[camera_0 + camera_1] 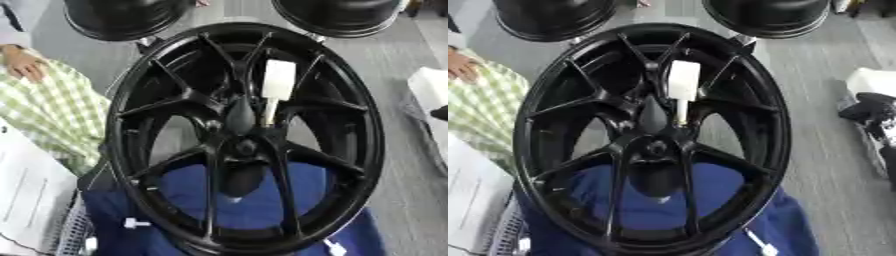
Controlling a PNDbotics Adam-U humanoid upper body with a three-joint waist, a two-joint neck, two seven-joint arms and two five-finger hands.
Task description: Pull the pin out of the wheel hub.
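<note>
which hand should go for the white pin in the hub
Right, probably: the right hand shows at the right edge, well away from the wheel hub; the white pin sits above centre. No left hand shows.

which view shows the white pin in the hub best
The left eye view: the white pin stands large against the black wheel hub. The right eye view shows the same pin whole too, only shifted left.

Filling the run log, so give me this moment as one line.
wheel hub: black, over blue cloth | pin: white, seated beside centre | grasp: pin not held
</note>
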